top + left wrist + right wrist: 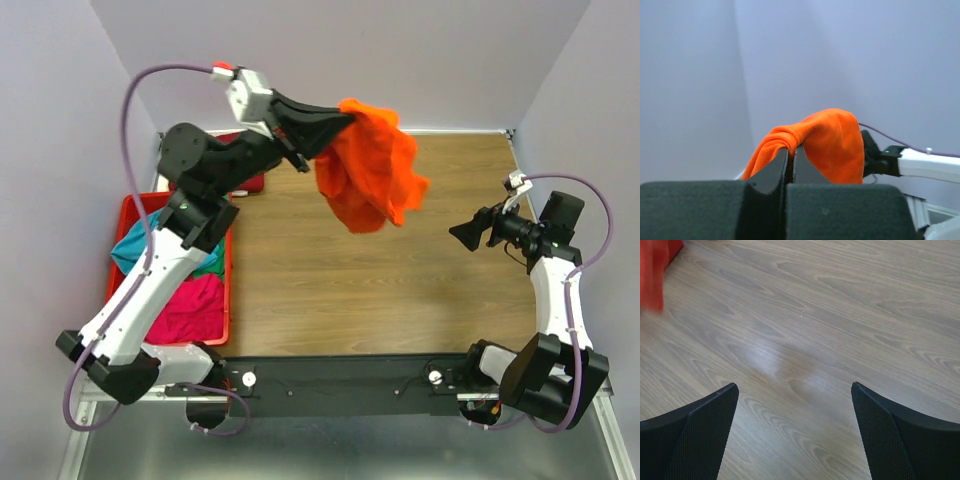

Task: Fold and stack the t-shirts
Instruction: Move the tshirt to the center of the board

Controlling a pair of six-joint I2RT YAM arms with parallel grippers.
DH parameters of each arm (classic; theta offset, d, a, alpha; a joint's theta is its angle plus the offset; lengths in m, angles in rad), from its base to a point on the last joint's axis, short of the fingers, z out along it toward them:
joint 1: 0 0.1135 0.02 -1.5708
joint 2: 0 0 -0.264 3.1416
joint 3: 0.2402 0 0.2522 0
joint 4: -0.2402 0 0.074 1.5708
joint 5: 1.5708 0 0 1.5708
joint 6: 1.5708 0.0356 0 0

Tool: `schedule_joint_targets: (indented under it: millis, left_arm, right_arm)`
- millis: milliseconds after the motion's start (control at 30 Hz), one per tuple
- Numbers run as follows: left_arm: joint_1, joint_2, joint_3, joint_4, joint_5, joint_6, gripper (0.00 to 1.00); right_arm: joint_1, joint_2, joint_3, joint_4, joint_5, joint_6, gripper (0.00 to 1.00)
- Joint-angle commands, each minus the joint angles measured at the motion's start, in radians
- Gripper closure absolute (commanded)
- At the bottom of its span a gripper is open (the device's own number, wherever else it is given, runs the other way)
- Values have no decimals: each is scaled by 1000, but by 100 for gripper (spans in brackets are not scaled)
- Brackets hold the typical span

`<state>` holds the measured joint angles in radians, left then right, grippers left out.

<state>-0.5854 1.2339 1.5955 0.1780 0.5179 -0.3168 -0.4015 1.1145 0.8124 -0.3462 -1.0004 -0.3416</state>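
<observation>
Currently, the left fingers (775, 172) are clamped on a fold of the orange t-shirt (372, 165), which hangs above the table (300, 290); the right fingers (700, 425) stand apart, well clear of it.

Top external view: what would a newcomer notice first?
The orange t-shirt dangles bunched above the wooden table, pinched in the shut left hand at far centre. The red crate at left holds a teal shirt and a magenta shirt; the right hand hovers open and empty at right.

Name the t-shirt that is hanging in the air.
The orange t-shirt, pinched in the left gripper; the teal t-shirt and magenta t-shirt lie in the red crate.
</observation>
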Motion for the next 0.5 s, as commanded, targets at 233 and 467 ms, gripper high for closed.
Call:
schedule_joint_targets:
  millis: [233,467]
  left_arm:
    - [-131,69,-317,193,-120,-16,100]
    - [-2,148,-702,227,-289,-169,45]
  right_arm:
    - [-5,-13,7,-14,62,-10,0]
    - [-5,-19,-1,-16,51,-19,0]
